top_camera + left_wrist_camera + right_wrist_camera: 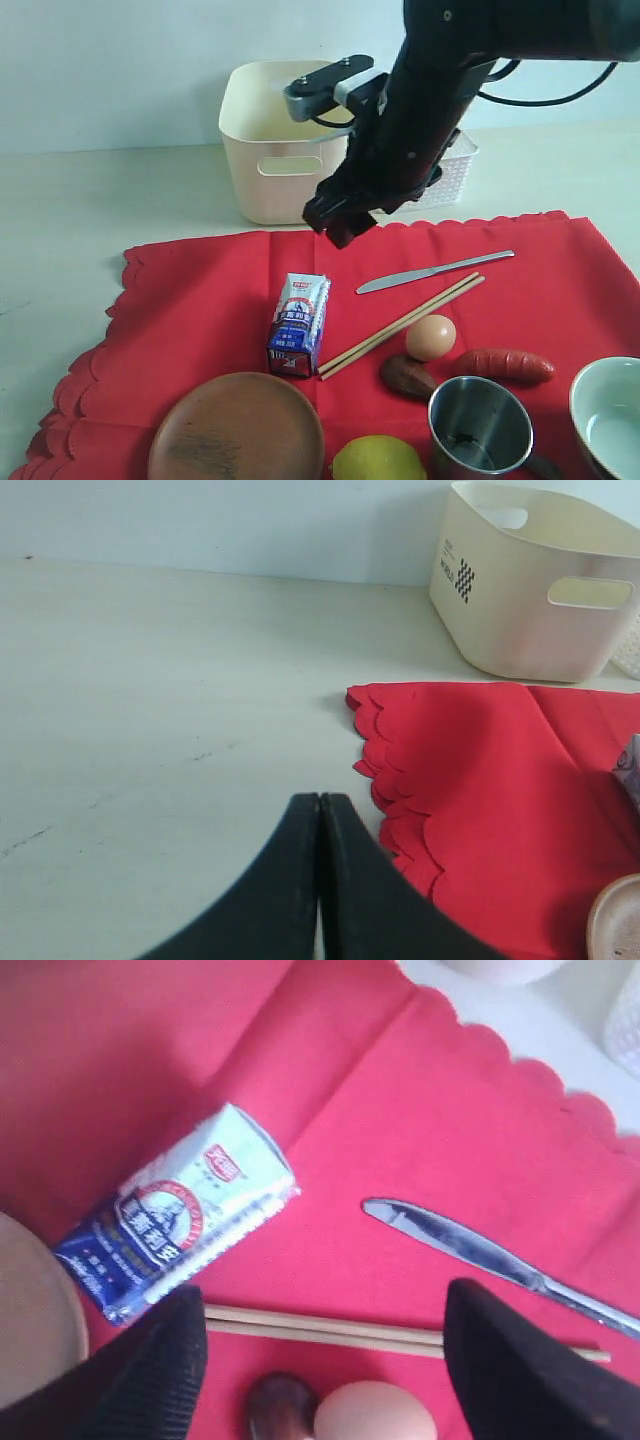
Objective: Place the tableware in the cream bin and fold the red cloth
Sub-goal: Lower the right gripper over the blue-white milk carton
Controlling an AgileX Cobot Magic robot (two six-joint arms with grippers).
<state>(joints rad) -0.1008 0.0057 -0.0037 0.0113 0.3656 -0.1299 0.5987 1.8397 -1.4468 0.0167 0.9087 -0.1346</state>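
The red cloth [200, 300] lies flat and carries the tableware: knife [435, 271], chopsticks [400, 325], steel cup [480, 428], pale bowl [610, 412] and wooden plate [237, 430]. The cream bin [275, 150] stands behind the cloth. My right gripper [340, 222] hangs open above the cloth's back edge. In its wrist view the right gripper [325, 1295] is empty, with the chopsticks [400, 1335] and knife [470, 1245] below. My left gripper [319, 802] is shut and empty over bare table, beside the cloth's scalloped edge [385, 780].
A milk carton [300, 322], egg [430, 337], sausage [505, 365] and lemon [378, 460] also lie on the cloth. A white lattice basket [455, 165] stands right of the bin. Bare table [80, 230] stretches left of the cloth.
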